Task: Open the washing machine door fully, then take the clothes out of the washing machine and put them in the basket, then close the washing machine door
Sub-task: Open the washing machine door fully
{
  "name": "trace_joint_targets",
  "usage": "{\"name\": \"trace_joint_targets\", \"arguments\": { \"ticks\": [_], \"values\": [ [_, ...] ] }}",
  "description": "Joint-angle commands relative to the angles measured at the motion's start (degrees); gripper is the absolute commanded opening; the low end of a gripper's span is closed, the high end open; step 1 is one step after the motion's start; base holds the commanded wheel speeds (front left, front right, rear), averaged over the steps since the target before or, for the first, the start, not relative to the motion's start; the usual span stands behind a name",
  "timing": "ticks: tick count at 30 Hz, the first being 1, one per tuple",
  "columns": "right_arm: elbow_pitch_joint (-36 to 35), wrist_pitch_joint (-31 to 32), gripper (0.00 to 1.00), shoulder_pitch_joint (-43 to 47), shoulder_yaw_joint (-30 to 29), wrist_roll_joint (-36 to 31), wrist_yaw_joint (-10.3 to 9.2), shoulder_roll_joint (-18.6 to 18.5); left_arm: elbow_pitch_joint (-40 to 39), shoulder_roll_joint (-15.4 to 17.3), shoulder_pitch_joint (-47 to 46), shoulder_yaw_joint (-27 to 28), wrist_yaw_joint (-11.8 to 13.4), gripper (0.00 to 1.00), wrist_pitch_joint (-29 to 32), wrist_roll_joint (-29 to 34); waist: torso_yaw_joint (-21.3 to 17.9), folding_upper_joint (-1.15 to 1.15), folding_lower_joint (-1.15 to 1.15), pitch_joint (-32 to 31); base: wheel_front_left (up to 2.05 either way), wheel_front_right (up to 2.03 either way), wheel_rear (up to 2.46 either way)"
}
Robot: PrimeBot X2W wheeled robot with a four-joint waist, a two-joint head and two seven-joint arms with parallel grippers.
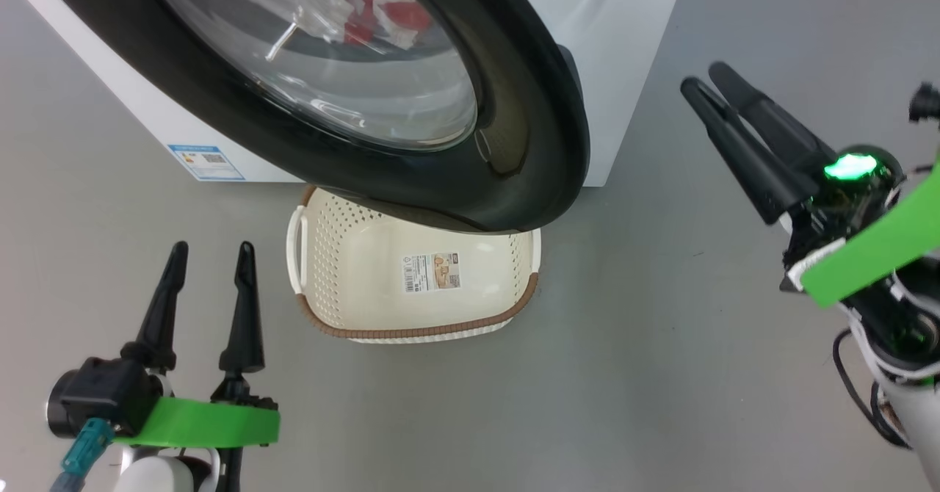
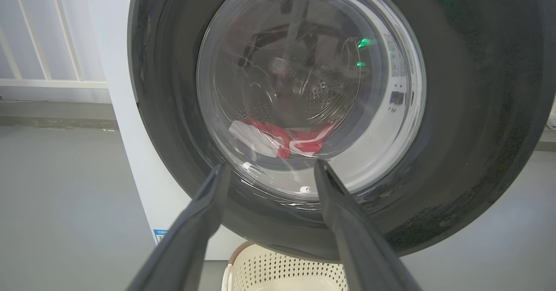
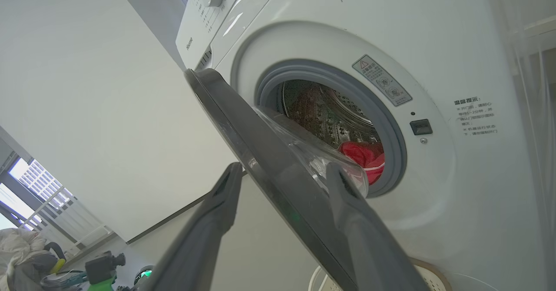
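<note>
Black and glossy, the washing machine door (image 1: 529, 110) stands partly open, angled out from the white washing machine (image 1: 617, 51). Every place below is given from that door.

The right gripper (image 1: 703, 77) hangs off the door's free edge, near it but apart from it, with grey floor (image 1: 661, 345) between. Its two dark fingers are spread and pinch nothing. In the right wrist view this gripper (image 3: 284, 169) looks along the door (image 3: 243, 126) edge-on. One finger lines up with the door's outer face, and the other with the bulging glass window (image 3: 312, 152) on the inner face.

The left gripper (image 1: 213, 250) is in front of the door's outer face, on the hinge side and well short of it. Its fingers are also spread wide and it holds nothing. In the left wrist view this gripper (image 2: 271, 169) faces the door (image 2: 478, 108) nearly square on, with its fingertips framing the lower part of the window.

The clothes (image 2: 278, 137) lie behind the door, low in the steel drum (image 3: 334, 121). They show red and white through the glass. In the right wrist view they (image 3: 362, 154) show through the gap behind the door. They are well apart from both grippers.

The basket (image 1: 411, 330) sits on the floor under the door's lower rim, which overhangs its far end. It lies between the two grippers and nearer the left one. A paper label (image 1: 432, 272) shows on its bottom.
</note>
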Motion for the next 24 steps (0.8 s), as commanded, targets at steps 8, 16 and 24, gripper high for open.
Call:
{"name": "trace_joint_targets", "arguments": {
  "ticks": [8, 16, 24],
  "values": [
    [-3.0, -18.5, 1.0, 8.6, 4.7, -8.8, 0.1, -4.9, -1.9, 1.1, -0.2, 2.1, -0.4, 1.0, -0.5, 0.2, 0.1, 0.0, 0.0, 0.1, 0.0, 0.0, 0.0],
    [1.5, -26.1, 1.0, 14.0, 6.8, -22.0, 0.1, -1.1, -2.1, 1.1, 0.0, 2.2, -0.4, 1.0, -0.5, 0.3, -0.3, 0.0, 0.0, 0.5, 0.0, 0.0, 0.0],
    [2.3, -26.1, 1.0, 17.5, 3.5, -30.8, 0.1, 5.5, -2.0, 1.1, 0.0, 2.3, -0.5, 1.0, -0.5, 0.6, -0.5, 0.0, 0.0, 0.6, 0.0, 0.0, 0.0]
  ]
}}
